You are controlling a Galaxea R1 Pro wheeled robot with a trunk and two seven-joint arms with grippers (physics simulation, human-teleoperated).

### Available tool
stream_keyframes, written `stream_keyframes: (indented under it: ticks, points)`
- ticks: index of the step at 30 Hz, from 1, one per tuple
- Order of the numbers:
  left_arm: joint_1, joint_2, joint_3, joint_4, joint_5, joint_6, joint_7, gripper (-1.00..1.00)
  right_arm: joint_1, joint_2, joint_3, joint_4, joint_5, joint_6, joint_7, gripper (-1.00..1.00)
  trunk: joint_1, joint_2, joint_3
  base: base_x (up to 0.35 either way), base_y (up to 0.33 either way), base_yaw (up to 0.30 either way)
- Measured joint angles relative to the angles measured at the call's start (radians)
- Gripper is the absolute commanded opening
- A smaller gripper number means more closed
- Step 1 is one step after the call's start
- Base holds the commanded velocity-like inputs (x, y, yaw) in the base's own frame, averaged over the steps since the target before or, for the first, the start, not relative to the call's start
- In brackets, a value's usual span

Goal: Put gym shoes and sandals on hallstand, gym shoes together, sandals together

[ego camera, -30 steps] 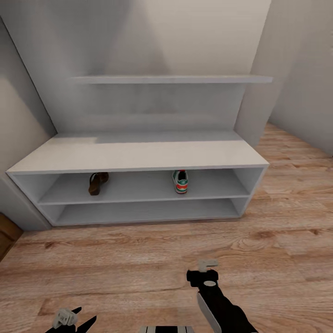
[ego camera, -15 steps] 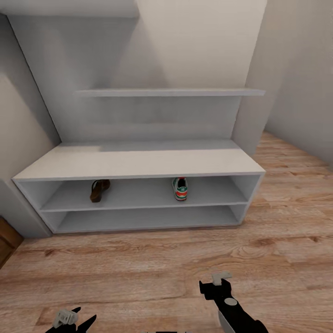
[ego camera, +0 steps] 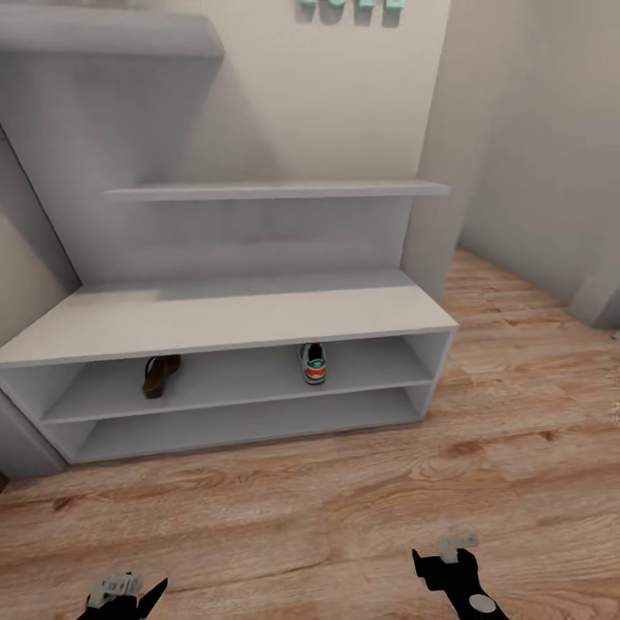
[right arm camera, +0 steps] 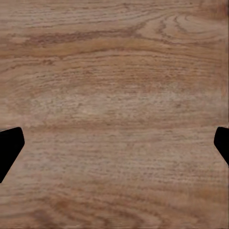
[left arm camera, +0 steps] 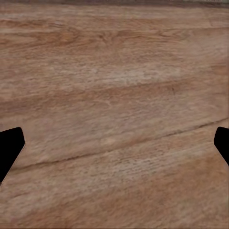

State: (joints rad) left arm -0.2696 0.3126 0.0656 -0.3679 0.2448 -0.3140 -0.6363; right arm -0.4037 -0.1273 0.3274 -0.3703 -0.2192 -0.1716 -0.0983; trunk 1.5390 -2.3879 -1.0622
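Gym shoe (ego camera: pixel 313 362) and sandal (ego camera: pixel 158 375) sit well apart on the hallstand's (ego camera: pixel 232 314) upper open shelf, far ahead of us. Both pincers, left (ego camera: pixel 120 594) and right (ego camera: pixel 455 564), hang spread and empty over corridor floor (ego camera: pixel 344 491). We judge the remaining pair needs finding; set each beside its mate.

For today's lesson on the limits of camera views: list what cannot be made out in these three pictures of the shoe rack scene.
- Head view: the sandal and gym shoe are partly hidden under the bench top.
- Head view: the teal shapes on the wall are cut by the top edge.
- Head view: left hand and right hand are cut by the bottom edge.
- Wrist views: floor and dark fingertips.
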Motion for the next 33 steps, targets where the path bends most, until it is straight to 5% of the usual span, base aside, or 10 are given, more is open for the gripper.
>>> stream_keyframes:
  ticks: [8,20,28,33]
  points:
    - [0.000,-0.014,-0.001,0.023,0.005,-0.002,0.089,1.00,0.002,-0.004,0.000,0.091,-0.003,-0.111,0.005,1.00,-0.031,0.056,0.035,0.000,0.000,-0.220]
    - [0.000,-0.053,-0.003,0.060,0.007,-0.068,0.257,1.00,0.003,0.000,0.000,0.117,-0.013,-0.147,0.011,1.00,-0.077,0.140,0.087,0.000,0.000,-0.228]
    - [0.000,-0.118,-0.008,0.091,-0.006,-0.136,0.431,1.00,0.006,0.000,-0.003,0.122,-0.033,-0.152,0.070,1.00,-0.107,0.196,0.120,0.000,0.000,-0.239]
    - [0.000,-0.142,-0.010,0.097,-0.018,-0.151,0.503,1.00,0.007,-0.001,-0.008,0.122,-0.086,-0.153,0.089,1.00,-0.127,0.231,0.141,0.000,0.000,-0.243]
